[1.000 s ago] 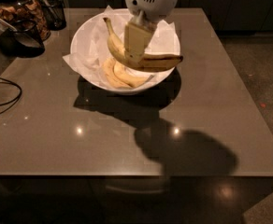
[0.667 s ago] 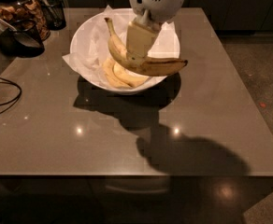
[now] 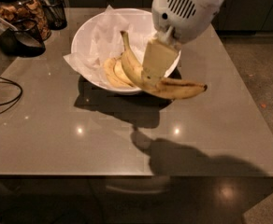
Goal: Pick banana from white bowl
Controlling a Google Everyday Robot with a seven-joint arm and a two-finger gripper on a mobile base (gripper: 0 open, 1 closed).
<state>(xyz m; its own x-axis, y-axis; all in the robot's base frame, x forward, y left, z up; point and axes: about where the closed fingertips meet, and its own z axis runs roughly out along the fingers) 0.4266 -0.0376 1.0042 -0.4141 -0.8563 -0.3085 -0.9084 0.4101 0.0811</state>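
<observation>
The banana (image 3: 174, 88) is large, strongly curved and yellow, with brown streaks, a long stem pointing up and a dark tip at the right. My gripper (image 3: 154, 73) is shut on its middle and holds it in the air over the front right rim of the white bowl (image 3: 90, 28). The bowl is round, deep and lined with crumpled white paper. Two shorter yellow bananas (image 3: 113, 73) lie inside it at the front.
A glass jar of snacks (image 3: 19, 8) and a dark cup (image 3: 22, 36) stand at the table's back left. A dark glass (image 3: 54, 6) stands behind them. A black cable (image 3: 5, 99) lies at the left edge. The grey table (image 3: 127, 139) ends in front.
My gripper has moved the banana to the right, from over the bowl's middle to above its front right rim. The two short bananas stayed in the bowl.
</observation>
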